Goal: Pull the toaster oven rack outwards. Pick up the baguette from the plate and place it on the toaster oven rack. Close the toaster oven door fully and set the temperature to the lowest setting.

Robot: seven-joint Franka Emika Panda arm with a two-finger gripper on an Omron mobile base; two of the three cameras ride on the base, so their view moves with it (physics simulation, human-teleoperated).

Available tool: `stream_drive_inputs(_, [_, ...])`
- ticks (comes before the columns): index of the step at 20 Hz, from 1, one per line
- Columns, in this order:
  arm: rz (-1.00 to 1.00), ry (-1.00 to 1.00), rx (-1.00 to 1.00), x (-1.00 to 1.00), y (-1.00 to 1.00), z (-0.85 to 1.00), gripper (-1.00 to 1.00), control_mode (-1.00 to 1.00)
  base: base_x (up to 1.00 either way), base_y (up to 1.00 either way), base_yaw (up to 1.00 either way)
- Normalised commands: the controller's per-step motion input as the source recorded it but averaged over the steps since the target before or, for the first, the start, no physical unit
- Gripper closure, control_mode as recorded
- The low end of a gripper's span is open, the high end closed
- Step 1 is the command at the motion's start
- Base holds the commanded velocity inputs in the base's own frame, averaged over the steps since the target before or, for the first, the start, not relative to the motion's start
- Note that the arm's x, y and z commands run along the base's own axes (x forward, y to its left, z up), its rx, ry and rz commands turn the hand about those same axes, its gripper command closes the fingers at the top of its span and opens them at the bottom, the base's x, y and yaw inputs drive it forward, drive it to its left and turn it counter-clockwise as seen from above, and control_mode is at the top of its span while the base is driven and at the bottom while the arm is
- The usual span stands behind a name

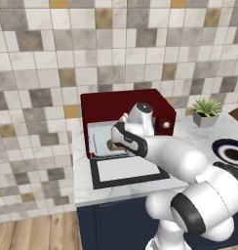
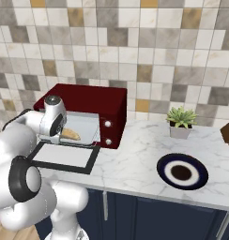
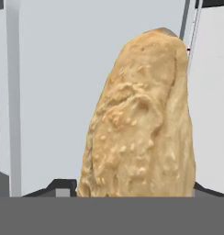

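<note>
The white marble tabletop [image 2: 135, 159] carries the dark red toaster oven [image 2: 90, 105], whose door [image 2: 64, 158] lies folded down flat in front of it. The pale grey rack [image 2: 83, 129] sits at the oven mouth, with the tan baguette [image 2: 72, 135] lying on it. The tool [image 3: 132, 195] hangs just above the loaf, jaws spread wide on either side. Well to the right rests the blue plate [image 2: 182, 171], near a small potted plant [image 2: 180, 121].

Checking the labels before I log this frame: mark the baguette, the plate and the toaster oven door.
baguette [image 3: 141, 124]: hand view, middle of its crust.
plate [image 2: 182, 173]: right base view, dark centre of its face.
toaster oven door [image 1: 128, 170]: left base view, pale window of the folded-down panel.
</note>
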Motion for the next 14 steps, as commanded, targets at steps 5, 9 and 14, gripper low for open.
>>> stream_drive_inputs(5, [0.05, 0.0, 0.0, 0.33, -0.06, 0.0, 1.0, -1.0, 0.0, 0.0, 0.0])
stream_drive_inputs(9, [0.02, 0.0, 0.0, 0.11, -0.03, 0.0, -1.0, -1.0, 0.0, 0.0, 0.0])
stream_drive_inputs(14, [0.0, 0.0, 0.02, 0.0, -0.19, 0.13, -1.0, -1.0, 0.0, 0.0, 0.0])
